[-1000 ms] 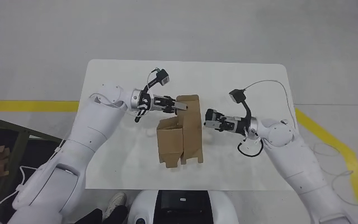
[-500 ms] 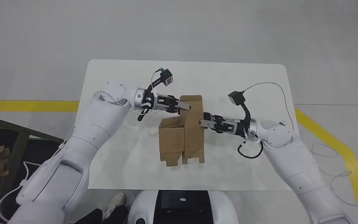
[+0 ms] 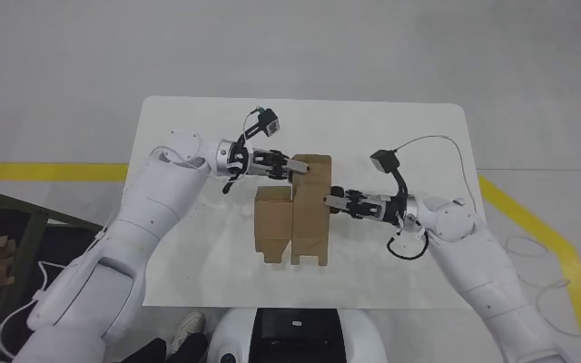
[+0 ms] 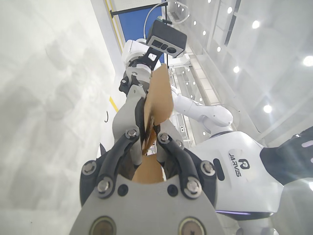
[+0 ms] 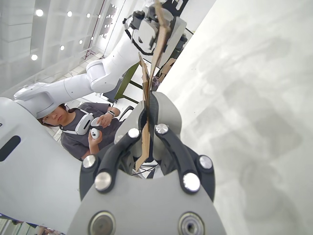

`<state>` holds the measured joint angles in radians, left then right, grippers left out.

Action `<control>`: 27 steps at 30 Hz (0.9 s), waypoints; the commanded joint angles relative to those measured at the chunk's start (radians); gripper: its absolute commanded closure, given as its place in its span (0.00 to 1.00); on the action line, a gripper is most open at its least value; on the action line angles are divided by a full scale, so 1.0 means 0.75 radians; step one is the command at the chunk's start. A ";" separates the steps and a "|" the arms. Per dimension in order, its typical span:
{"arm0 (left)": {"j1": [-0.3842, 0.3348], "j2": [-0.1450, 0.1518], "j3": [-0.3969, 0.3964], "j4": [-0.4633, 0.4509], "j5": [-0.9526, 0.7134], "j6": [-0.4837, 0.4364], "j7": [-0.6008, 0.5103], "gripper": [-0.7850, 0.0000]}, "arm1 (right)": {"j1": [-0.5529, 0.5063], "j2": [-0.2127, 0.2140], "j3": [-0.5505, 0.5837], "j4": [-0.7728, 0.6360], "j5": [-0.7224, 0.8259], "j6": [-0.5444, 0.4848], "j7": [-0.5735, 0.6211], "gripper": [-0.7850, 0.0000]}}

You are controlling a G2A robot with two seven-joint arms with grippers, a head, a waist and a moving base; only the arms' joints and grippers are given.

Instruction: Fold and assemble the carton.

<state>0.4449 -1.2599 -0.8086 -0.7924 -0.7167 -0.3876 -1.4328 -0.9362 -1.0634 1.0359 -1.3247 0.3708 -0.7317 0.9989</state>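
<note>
Brown corrugated carton (image 3: 304,209) sits over the middle of the white table (image 3: 182,254), centre of the top view, partly folded: taller panel on its right half, shorter panel beside it on the left, small flaps sticking out along the edge nearest the bottom of the frame. Can't tell whether those flaps touch the tabletop or the carton hangs just above it. Left gripper (image 3: 295,169) comes in from the upper left of the frame and is at the top-left corner of the taller panel, jaws starting to open around the cardboard. Left wrist view confirms: carton (image 4: 159,99) edge-on, sheet between the left gripper's jaws, small gap between pads and board. Right gripper (image 3: 331,200) comes in from the right of the frame and bites the right edge of the taller panel, a bit lower in the frame than the left grip. Right wrist view: carton (image 5: 146,91) seen as a thin edge running away from the lens, right gripper (image 5: 148,106) closed tight on it. Both arms roughly level, pointing toward each other with the carton between them, grip points near but not touching. Yellow floor tape (image 3: 54,171) runs past the table at the left edge of the frame
</note>
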 commanded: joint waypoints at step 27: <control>0.115 0.089 -0.291 0.022 0.013 -0.092 0.335 0.00 | -0.263 0.040 0.326 -0.252 -0.054 0.474 -0.605 1.00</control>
<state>0.5318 -1.1934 -1.0268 -0.7768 -0.7062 -0.4560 -1.1807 -1.1282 -1.0340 1.2763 -1.5040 0.3345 -0.3800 0.5497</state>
